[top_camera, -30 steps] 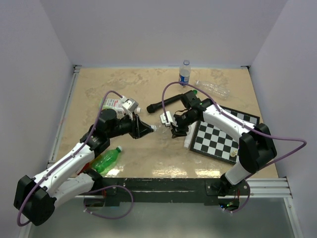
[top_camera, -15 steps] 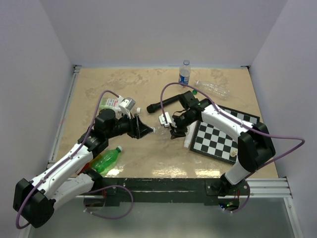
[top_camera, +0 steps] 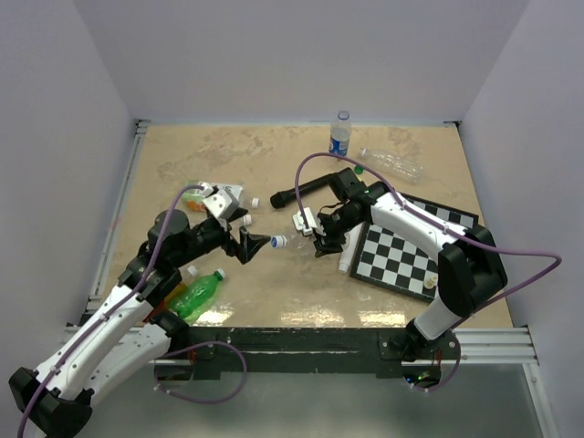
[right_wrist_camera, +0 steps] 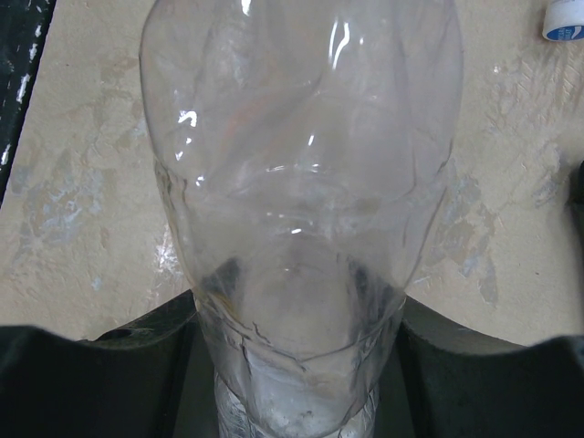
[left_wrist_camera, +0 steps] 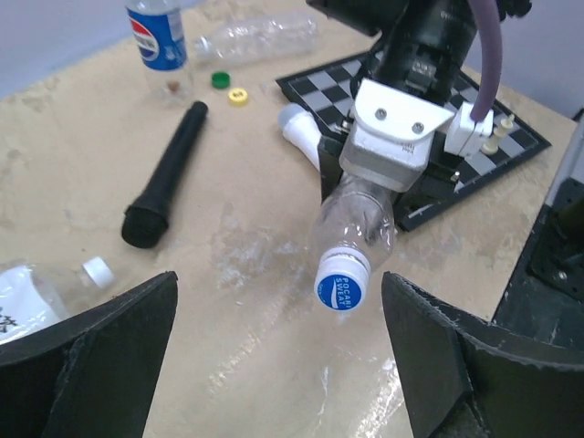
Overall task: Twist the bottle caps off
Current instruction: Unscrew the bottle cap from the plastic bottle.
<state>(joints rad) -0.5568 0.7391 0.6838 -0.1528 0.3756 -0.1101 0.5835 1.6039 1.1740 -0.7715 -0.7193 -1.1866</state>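
Observation:
My right gripper (top_camera: 321,239) is shut on a clear crinkled bottle (left_wrist_camera: 360,212), held off the table with its neck pointing left. Both black fingers press its body (right_wrist_camera: 301,182) in the right wrist view. The blue-and-white cap (left_wrist_camera: 342,283) sits on the bottle's neck (top_camera: 278,242). My left gripper (top_camera: 255,245) stands open just left of that cap, not touching it. In the left wrist view its two fingers (left_wrist_camera: 91,365) are spread wide, with the cap ahead between them and nearer the right one.
A Pepsi bottle (top_camera: 340,134) stands at the back, with a clear bottle (top_camera: 392,164) lying beside it. A green bottle (top_camera: 196,294) lies under my left arm. A black microphone (left_wrist_camera: 169,173), a chessboard (top_camera: 401,251) and loose green (left_wrist_camera: 220,80) and yellow (left_wrist_camera: 238,95) caps lie about.
My left gripper was shut on the bottle's cap; it has opened, let go and drawn back to the left. The right gripper and the bottle have stayed put.

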